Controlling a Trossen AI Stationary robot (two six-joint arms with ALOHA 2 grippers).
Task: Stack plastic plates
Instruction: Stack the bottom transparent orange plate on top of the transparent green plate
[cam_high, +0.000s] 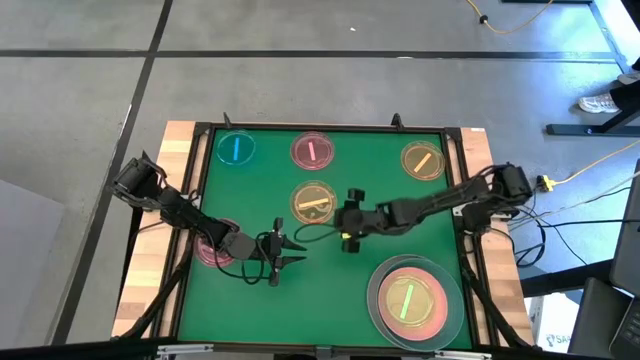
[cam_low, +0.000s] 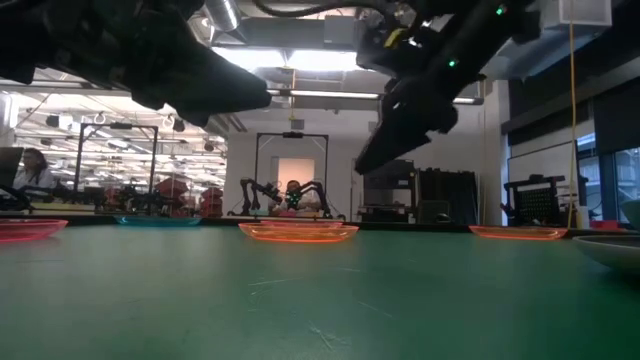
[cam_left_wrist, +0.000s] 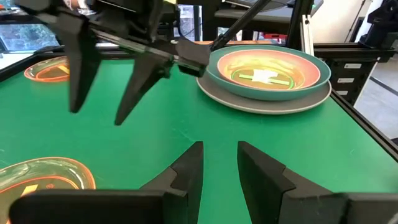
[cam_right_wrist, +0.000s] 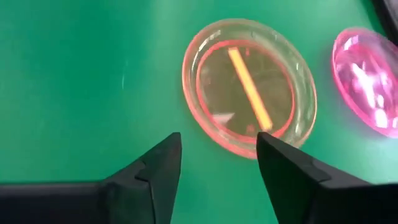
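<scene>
Plates lie scattered on your green table (cam_high: 250, 300); the stack (cam_high: 413, 301) sits near the right front corner. Your right gripper (cam_high: 349, 222), fingers spread, hovers beside the amber plate (cam_high: 313, 202). Your left gripper (cam_high: 287, 252) is spread too, holding nothing.

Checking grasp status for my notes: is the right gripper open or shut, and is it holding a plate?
Open and empty. The right gripper shows bare green mat between its spread fingers, just short of the amber plate, which lies flat on the table.

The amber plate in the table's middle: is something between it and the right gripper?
Nothing visible. The right gripper hovers open just beside the amber plate, with only bare green mat between them.
</scene>
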